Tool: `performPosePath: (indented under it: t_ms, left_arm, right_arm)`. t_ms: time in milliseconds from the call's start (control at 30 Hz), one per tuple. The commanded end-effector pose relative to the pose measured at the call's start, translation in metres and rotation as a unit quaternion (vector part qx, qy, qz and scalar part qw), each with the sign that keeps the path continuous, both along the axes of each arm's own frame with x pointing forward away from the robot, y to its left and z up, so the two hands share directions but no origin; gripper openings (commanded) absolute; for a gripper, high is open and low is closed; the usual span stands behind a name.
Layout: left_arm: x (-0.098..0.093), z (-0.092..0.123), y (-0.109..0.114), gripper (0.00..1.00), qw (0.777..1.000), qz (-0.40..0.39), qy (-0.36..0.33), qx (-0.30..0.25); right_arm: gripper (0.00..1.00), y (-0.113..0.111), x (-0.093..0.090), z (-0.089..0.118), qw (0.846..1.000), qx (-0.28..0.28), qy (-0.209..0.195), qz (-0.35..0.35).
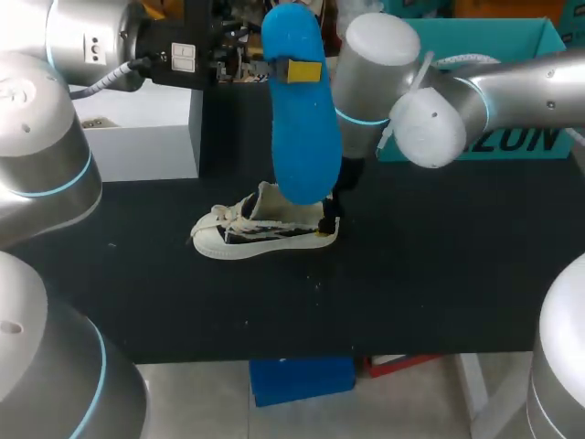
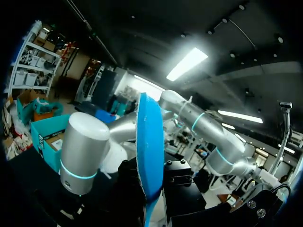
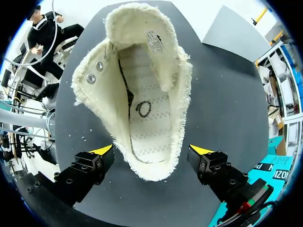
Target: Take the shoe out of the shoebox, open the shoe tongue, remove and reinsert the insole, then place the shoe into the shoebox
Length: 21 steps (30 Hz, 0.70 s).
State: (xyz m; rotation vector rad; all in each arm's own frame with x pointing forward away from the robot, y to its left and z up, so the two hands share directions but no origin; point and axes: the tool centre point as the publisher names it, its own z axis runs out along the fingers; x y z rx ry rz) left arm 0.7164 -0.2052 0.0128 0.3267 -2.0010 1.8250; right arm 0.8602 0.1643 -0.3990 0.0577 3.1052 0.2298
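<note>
Insole point(image 1: 302, 137), blue foam, pinched in left gripper point(image 1: 294, 70), long axis upright, lower end over opening of white canvas shoe point(image 1: 260, 229). Shoe on black table point(image 1: 411, 274), toe left, heel right. Right gripper point(image 3: 151, 151) spread wide astride heel, holding nothing.

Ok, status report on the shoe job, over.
Blue foam insole aloft in left jaws. Right jaws open, straddling heel of white canvas shoe. Nothing else near shoe.

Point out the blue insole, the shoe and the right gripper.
blue insole point(image 1: 302, 137), head view, middle of its flat face.
shoe point(image 3: 147, 120), right wrist view, the footbed inside.
right gripper point(image 3: 151, 150), right wrist view, midway between its yellow tips.
</note>
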Motion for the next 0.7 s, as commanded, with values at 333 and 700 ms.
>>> performPosePath:
  t_ms: [333,700]
  left_arm:
    - [-0.0006,-0.0006,-0.0008,0.00,1.000,0.001,0.000,0.000]
    - [-0.0006,-0.0006,-0.0008,0.00,1.000,0.001,0.000,0.000]
  right_arm:
    - [1.00,0.0065,0.0043,-0.0016,0.995,-0.100,0.009,0.018]
    - [1.00,0.0095,0.0053,-0.0040,0.996,-0.081,0.011,0.029]
